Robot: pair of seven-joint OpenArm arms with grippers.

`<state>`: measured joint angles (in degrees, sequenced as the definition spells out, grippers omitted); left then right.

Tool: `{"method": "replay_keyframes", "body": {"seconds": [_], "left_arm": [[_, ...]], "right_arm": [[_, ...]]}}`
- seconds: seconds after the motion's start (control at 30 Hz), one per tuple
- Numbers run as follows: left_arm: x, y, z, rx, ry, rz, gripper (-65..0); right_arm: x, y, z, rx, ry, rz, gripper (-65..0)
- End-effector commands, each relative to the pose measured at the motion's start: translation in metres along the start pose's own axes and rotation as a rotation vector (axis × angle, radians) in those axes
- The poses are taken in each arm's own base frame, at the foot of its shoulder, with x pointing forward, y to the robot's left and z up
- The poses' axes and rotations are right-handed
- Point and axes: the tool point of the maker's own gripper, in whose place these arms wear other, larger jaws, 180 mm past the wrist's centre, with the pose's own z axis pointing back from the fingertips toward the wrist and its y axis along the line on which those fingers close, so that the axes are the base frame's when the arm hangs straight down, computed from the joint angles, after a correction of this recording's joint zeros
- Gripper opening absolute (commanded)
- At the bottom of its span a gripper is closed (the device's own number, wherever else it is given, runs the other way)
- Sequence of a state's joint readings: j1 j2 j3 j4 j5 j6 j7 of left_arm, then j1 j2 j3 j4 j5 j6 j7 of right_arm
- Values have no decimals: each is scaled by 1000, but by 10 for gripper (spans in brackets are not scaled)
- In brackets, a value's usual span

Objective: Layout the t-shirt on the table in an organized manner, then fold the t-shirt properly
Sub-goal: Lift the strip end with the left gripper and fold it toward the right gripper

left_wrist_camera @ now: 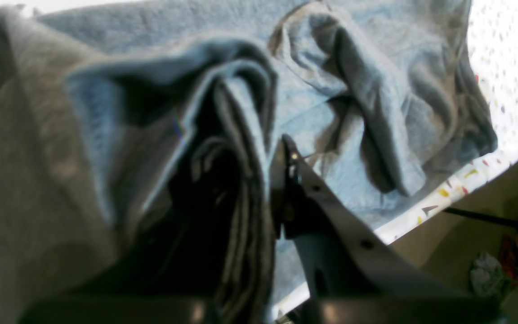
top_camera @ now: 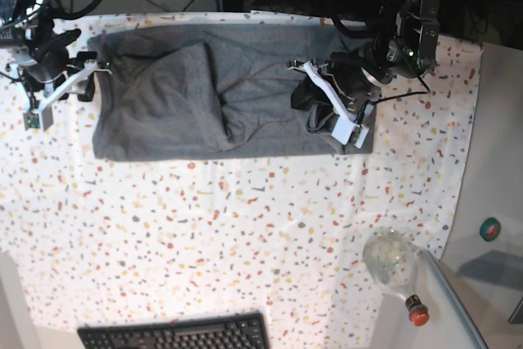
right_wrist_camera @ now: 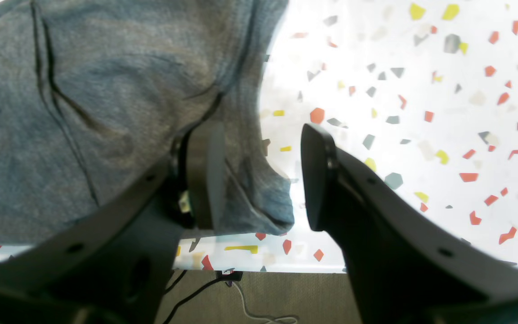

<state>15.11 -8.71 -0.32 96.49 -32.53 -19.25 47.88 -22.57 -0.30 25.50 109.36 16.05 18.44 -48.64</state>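
The grey t-shirt lies spread across the far part of the speckled table, wrinkled, with a folded flap near its middle. My left gripper is shut on a bunched fold of the t-shirt at its right end in the base view, lifting it slightly. My right gripper is open at the shirt's left edge. A corner of the t-shirt lies between its jaws and is partly hidden by the left finger.
A black keyboard lies at the near edge. A clear bottle with a red cap lies at the near right by the plain side surface. The table edge and cables lie just beyond the right gripper.
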Motion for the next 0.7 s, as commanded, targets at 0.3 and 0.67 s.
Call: {"method": "replay_keyframes", "body": {"seconds": [0.3,0.67], "left_arm": [[4,-35,-12,-97,-2,-44,-650],[2,-35,-12,-92,0,-27,-650]], "right_arm": [[10,-1,3,-2,-35,4,-386],[10,-1,3,-2,-35,4,-386]]}}
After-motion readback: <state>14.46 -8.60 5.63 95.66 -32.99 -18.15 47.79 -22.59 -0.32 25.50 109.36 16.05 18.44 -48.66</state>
